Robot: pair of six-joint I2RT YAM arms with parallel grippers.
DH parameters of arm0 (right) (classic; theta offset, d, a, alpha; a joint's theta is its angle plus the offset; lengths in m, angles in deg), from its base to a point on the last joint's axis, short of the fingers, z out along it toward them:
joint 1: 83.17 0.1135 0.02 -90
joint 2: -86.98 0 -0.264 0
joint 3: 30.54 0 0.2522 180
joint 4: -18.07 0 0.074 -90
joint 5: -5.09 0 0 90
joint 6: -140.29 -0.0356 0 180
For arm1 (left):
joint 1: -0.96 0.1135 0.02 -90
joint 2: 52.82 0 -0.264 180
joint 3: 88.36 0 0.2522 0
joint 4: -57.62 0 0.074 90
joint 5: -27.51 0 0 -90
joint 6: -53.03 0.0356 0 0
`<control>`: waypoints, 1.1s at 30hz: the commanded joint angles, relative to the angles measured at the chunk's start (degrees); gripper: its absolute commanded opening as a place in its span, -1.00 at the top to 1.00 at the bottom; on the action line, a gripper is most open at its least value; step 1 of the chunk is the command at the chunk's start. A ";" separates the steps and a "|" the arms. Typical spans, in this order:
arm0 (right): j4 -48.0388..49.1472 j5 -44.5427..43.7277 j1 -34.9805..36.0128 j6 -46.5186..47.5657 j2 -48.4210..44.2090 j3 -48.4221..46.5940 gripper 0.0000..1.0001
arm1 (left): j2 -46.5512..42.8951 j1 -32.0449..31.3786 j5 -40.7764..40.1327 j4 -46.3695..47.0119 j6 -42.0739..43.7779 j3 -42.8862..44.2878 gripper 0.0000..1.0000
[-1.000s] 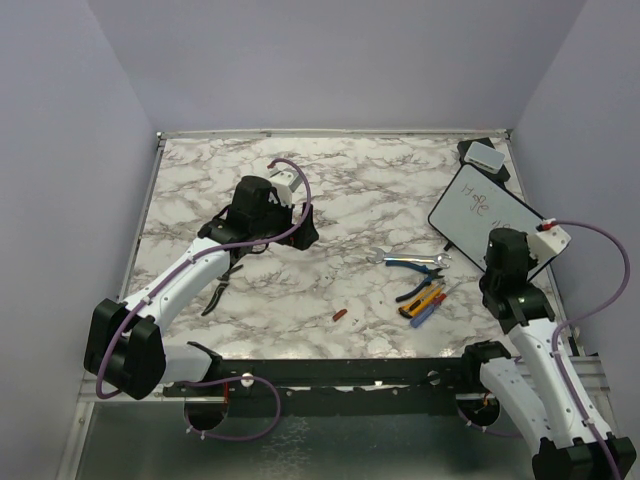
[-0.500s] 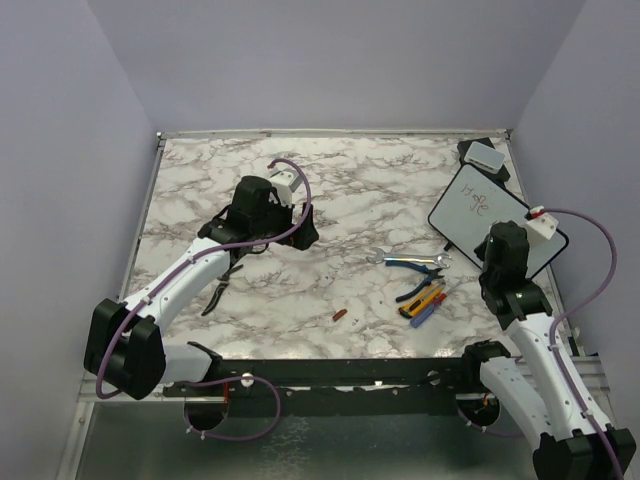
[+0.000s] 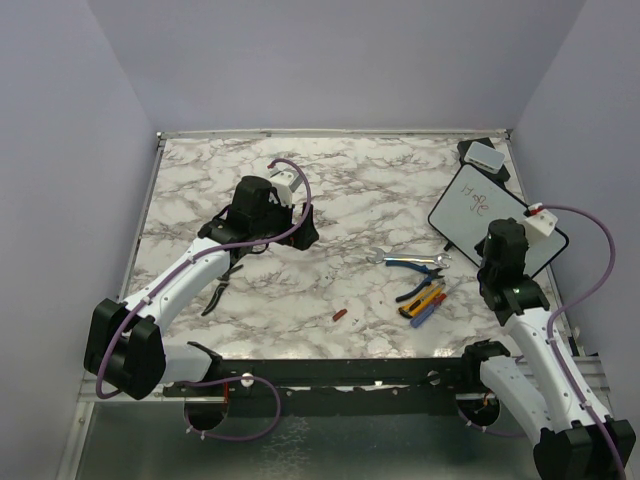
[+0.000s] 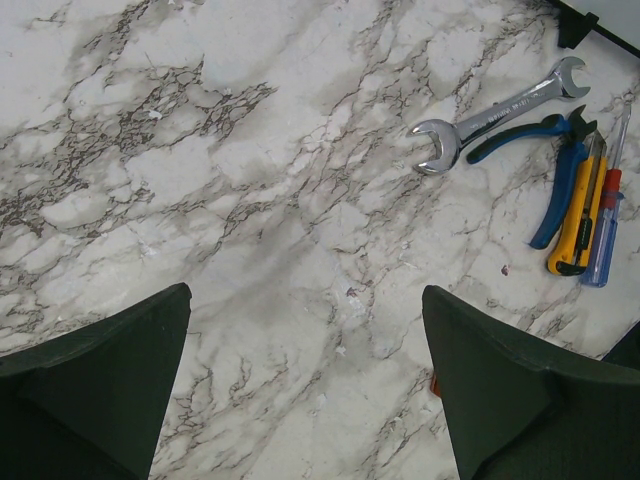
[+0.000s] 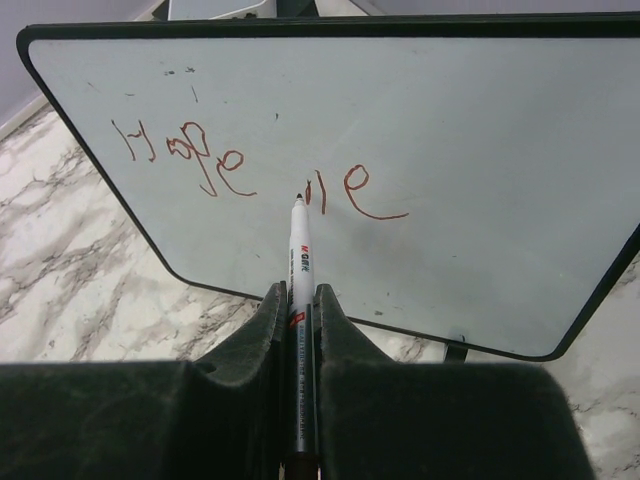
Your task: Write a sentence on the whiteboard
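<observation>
Marker aimed at the board, right arm nearest

The right gripper [image 5: 298, 300] is clamped on a marker [image 5: 299, 255] whose long axis points straight ahead at the whiteboard [image 5: 450, 130], which sits at the far right of the tabletop [image 3: 350, 190]. The tip is low in the gap between "Hope" and the next red letters; whether it touches I cannot tell. Unwritten board lies to the right. The left gripper [image 4: 305, 350], jaws spread wide and holding nothing, hangs over marble well apart from the board

Left pincer [image 4: 305, 300] gapes wide over the tabletop's [image 3: 200, 180] middle; right pincer [image 5: 297, 295], near the right edge, clamps a marker [image 5: 299, 245].
</observation>
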 commanded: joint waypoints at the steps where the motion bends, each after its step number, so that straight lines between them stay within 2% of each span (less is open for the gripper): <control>1: 1.65 -3.32 -0.44 0.95 0.06 -0.40 0.99 | -0.83 -0.22 0.53 0.70 0.79 -0.69 -0.98; 33: 3.02 -4.48 -0.43 1.48 2.26 -0.21 0.99 | -1.18 -0.26 0.52 0.70 0.81 -0.69 -0.98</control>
